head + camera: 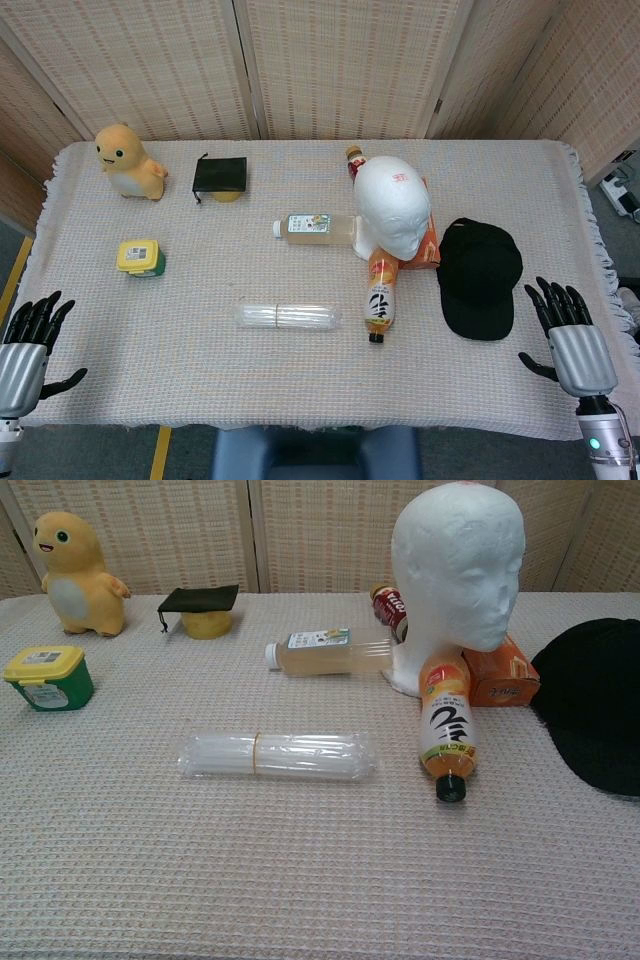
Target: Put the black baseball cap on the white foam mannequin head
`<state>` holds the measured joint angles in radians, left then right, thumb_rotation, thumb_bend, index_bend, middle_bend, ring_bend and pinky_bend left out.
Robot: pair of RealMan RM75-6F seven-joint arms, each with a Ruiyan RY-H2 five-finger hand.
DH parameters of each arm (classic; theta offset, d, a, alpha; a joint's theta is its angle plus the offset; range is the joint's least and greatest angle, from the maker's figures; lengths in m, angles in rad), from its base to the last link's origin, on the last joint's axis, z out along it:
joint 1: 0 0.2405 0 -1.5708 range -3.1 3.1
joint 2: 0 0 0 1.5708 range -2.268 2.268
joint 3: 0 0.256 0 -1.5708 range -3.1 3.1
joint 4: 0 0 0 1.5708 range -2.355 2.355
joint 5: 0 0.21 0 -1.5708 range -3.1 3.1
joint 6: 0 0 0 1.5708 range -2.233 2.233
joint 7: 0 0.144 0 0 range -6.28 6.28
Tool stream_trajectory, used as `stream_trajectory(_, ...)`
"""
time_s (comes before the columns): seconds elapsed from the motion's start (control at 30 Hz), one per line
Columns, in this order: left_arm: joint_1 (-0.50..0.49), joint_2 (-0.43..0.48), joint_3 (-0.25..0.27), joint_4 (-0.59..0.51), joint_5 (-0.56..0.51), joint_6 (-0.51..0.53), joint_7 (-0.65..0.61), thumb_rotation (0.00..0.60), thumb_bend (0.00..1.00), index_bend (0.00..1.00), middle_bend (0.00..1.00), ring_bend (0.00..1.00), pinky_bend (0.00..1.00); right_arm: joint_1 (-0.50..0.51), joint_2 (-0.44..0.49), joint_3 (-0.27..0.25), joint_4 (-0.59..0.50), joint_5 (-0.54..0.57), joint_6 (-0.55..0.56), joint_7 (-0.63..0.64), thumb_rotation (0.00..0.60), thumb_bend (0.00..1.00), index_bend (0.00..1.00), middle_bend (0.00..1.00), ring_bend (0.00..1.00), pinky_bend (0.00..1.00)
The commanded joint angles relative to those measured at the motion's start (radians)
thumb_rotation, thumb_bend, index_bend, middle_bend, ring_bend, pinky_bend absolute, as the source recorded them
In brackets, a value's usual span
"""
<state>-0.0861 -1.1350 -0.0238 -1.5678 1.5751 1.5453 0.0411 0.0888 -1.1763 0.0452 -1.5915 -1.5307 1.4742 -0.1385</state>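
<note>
The black baseball cap (pixel 479 276) lies flat on the cloth at the right, brim toward the front edge; the chest view shows part of the cap (pixel 592 702) at its right border. The white foam mannequin head (pixel 392 206) stands upright just left of it, bare; in the chest view the mannequin head (pixel 460 570) faces right of centre. My right hand (pixel 570 335) hovers open near the table's front right corner, a little right of the cap's brim. My left hand (pixel 27 347) is open at the front left corner, far from both. Neither hand appears in the chest view.
An orange drink bottle (pixel 380 290) lies in front of the mannequin, a pale tea bottle (pixel 314 227) to its left, an orange box (pixel 500 675) beside its base. A clear tube pack (pixel 288 316), green-yellow tub (pixel 140 257), yellow plush (pixel 128 162) and small graduation cap (pixel 219 177) fill the left.
</note>
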Motion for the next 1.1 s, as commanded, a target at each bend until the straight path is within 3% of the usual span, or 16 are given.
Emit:
stream_trajectory(0.03,-0.001,0.000,-0.001,-0.002,-0.003,-0.003,-0.002,0.600,0.14,0.10,0.00,0.00,0.05,0.001,-0.005,0.003,0.005,0.011,-0.006,-0.007,0.600,0.08,0.00,0.00,0.00,0.00)
stream_trajectory(0.23,-0.003,0.004,0.002,-0.021,0.003,-0.007,-0.022,0.600,0.14,0.10,0.00,0.00,0.05,0.005,-0.030,0.008,0.034,0.028,-0.018,-0.009,0.600,0.08,0.01,0.00,0.00,0.00)
stream_trajectory(0.4,-0.012,0.012,0.001,-0.030,0.006,-0.018,-0.074,0.600,0.14,0.10,0.00,0.00,0.05,0.002,-0.116,0.003,0.142,0.016,-0.001,0.032,0.600,0.08,0.09,0.00,0.00,0.00)
stream_trajectory(0.7,-0.030,0.055,0.019,-0.050,0.029,-0.054,-0.216,0.600,0.14,0.10,0.00,0.00,0.05,-0.063,-0.393,-0.040,0.584,-0.039,0.112,0.175,0.600,0.12,0.40,0.00,0.00,0.00)
stream_trajectory(0.9,-0.041,0.077,0.038,-0.046,0.067,-0.063,-0.296,0.600,0.14,0.10,0.00,0.00,0.05,-0.079,-0.586,-0.011,0.918,-0.017,0.153,0.374,0.600,0.14,0.38,0.00,0.00,0.00)
stream_trajectory(1.1,-0.053,0.068,0.070,-0.025,0.110,-0.084,-0.325,0.600,0.14,0.10,0.00,0.00,0.05,-0.055,-0.735,0.026,1.164,0.010,0.149,0.492,0.600,0.17,0.42,0.00,0.00,0.00)
